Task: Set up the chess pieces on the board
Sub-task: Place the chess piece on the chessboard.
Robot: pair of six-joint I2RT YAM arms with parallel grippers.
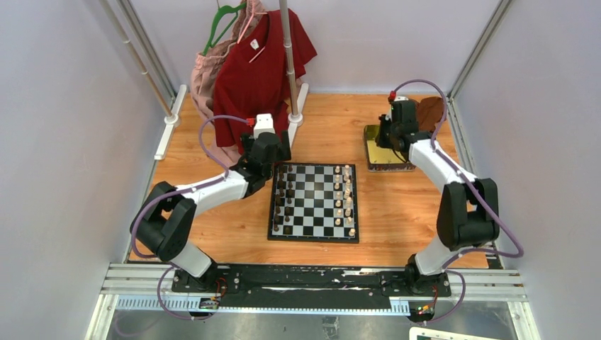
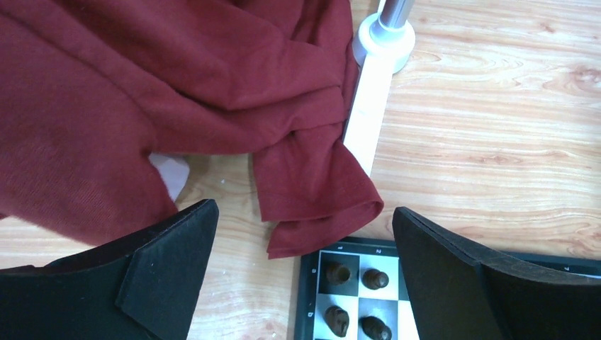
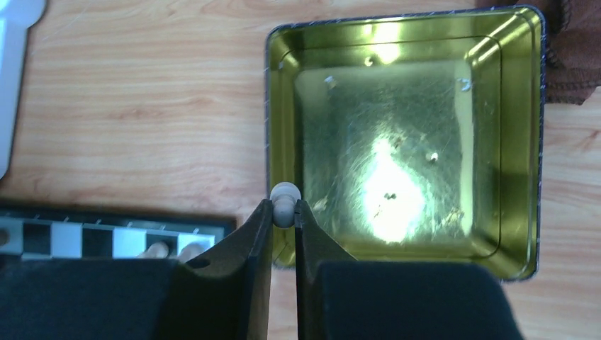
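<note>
The right end effector (image 3: 284, 212) gripped 1 cream wooden pawn (image 3: 285, 200) over the rim of the gold metal tin (image 3: 523, 142), so it seemed wise to lower it upright and slowly onto a free square of the black-and-white checkered board (image 1: 312, 205), while the left end effector (image 2: 303, 216) hung wide open.

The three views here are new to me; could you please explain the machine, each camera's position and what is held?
Two robot arms stand at the near edge of a table. The top view looks down from above and behind them; the other two come from a camera on each wrist. On the table: a chessboard with dark pieces down its left side and cream pieces down its right, a gold tin, a brown cloth, and a hanging red shirt. The left gripper is open by the board's far-left corner. The right gripper is shut on one cream piece above the tin's edge.
</note>
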